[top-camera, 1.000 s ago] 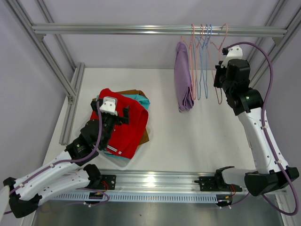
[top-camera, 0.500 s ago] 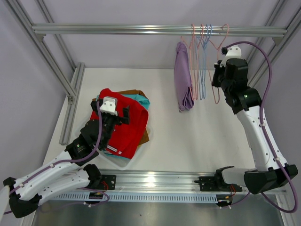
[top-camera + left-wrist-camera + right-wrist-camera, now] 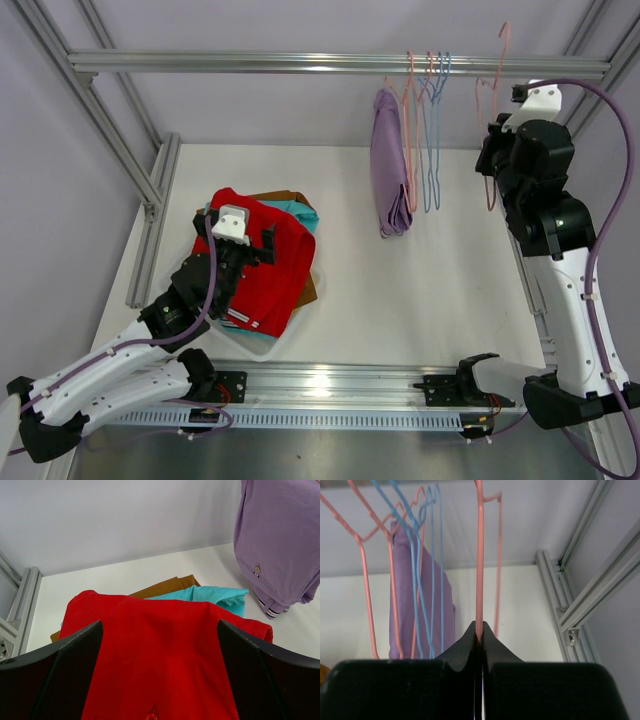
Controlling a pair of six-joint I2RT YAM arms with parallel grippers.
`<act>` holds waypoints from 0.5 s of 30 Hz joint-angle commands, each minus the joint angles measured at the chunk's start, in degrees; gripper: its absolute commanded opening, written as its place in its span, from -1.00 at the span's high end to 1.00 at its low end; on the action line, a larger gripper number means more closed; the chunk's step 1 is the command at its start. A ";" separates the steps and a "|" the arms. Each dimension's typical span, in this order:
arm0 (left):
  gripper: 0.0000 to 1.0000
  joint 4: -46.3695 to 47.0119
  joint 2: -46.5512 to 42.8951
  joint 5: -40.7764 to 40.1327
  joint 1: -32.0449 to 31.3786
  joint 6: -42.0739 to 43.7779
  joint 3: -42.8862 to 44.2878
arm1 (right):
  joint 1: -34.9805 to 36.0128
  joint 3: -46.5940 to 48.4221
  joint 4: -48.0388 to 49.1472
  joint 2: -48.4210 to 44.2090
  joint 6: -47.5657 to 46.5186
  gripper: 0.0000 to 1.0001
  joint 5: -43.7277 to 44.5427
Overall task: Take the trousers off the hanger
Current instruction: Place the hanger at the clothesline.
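Observation:
Lilac trousers hang from a pink hanger on the rail, and the right wrist view has them at its left. My right gripper is shut on the wire of an empty pink hanger, whose hook stands above and to the right of the other hangers. That wire runs straight up from the closed fingers. Red trousers top a pile over teal and brown ones. My left gripper hovers open above the red cloth.
Empty pink and blue hangers hang on the aluminium rail next to the lilac trousers. Frame struts run along the left side and the right side. The arms' mounting rail lies along the near edge.
My right arm has moved right and up with the pink hanger, lifting its hook off the rail and away from the other hangers. The left arm has not moved.

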 commanded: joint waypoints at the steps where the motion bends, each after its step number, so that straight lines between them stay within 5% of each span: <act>1: -0.99 0.97 -0.42 0.92 0.44 -0.91 2.54 | -0.24 3.24 4.60 -0.59 0.09 1.00 2.15; 15: -0.99 0.89 -0.33 0.92 0.35 -0.82 2.36 | -1.56 1.14 7.41 0.37 0.70 1.00 -0.13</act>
